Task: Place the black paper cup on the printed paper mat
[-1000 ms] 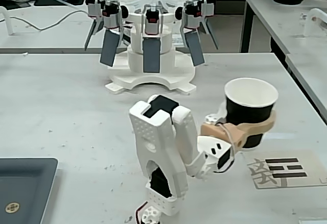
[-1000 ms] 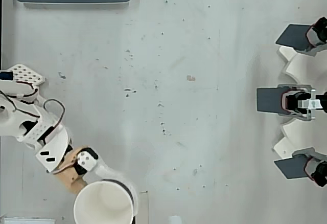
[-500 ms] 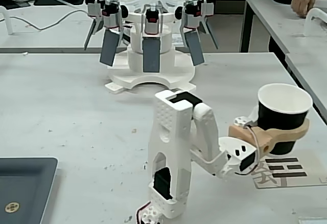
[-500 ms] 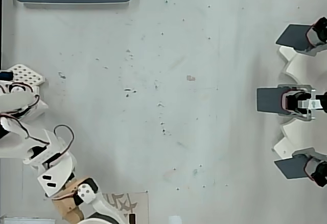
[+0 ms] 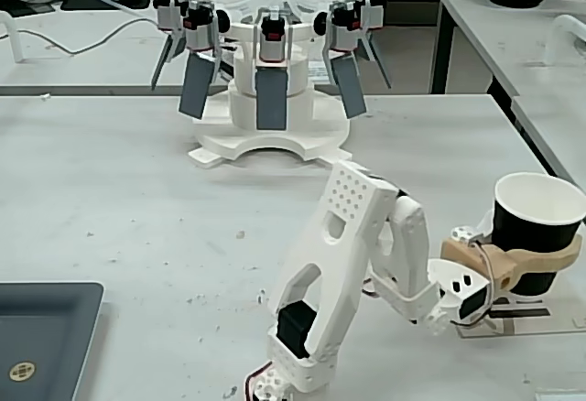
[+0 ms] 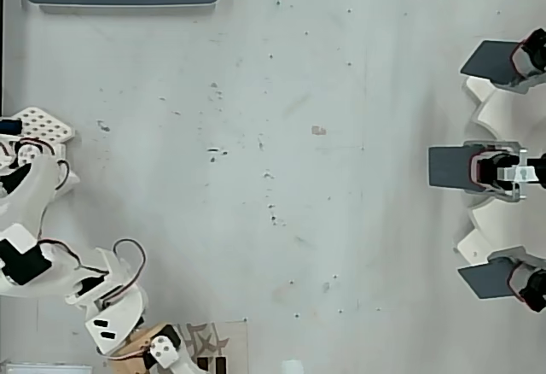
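- One white printed arm (image 5: 366, 264) fills the lower middle of the fixed view, reaching toward the lower right; a dark grey tray (image 5: 41, 337) sits at the lower left corner with a small round emblem on it and nothing else visible inside.
- At the lower right of the fixed view the tool (image 5: 540, 264), with tan fingers (image 5: 513, 264), is clenched around the matte black tapered paper cup with a white rolled rim (image 5: 537, 232), gripping its lower half.
- The cup stands upright, open side up; its white inside looks empty. It hangs directly over the beige paper mat printed with black bars (image 5: 513, 314); whether its base touches the mat cannot be told.
- In the overhead view only the mat's edge (image 6: 209, 340) shows at the bottom; the cup is out of frame.
- Judged by its look, the cup is light, thin-walled and easily crushed, so a gentle hold low on the wall suits it, and it may tip on release.
- Farther off, a white carousel stand with grey paddles (image 5: 270, 90) occupies the upper middle of the pale surface (image 5: 110, 181).
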